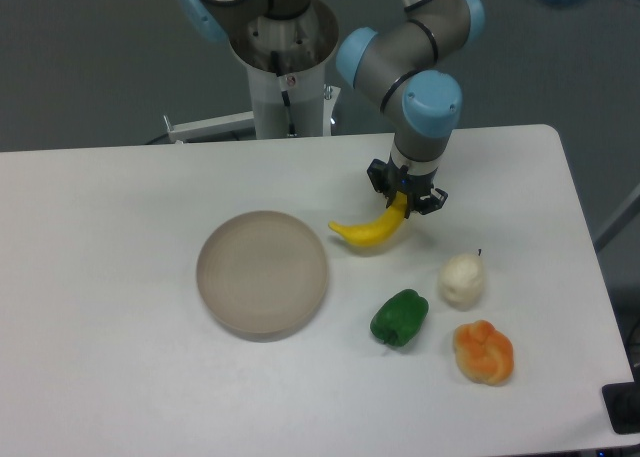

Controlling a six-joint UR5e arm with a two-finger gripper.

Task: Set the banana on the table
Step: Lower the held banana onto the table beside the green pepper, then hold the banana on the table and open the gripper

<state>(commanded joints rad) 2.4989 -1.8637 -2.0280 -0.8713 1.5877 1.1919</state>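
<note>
While my gripper clamps the banana by its stem end, its long axis slants down-left, low over the table.

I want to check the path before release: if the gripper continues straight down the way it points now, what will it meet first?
Probably the bare table. The gripper, holding the banana, points down at white tabletop; the banana would touch first. Height is unclear.

Banana: stem end hidden inside end effector (contact with worktop cannot be told). Worktop: near edge and left side cut off. Black object, near right corner: cropped, unidentifiable.
</note>
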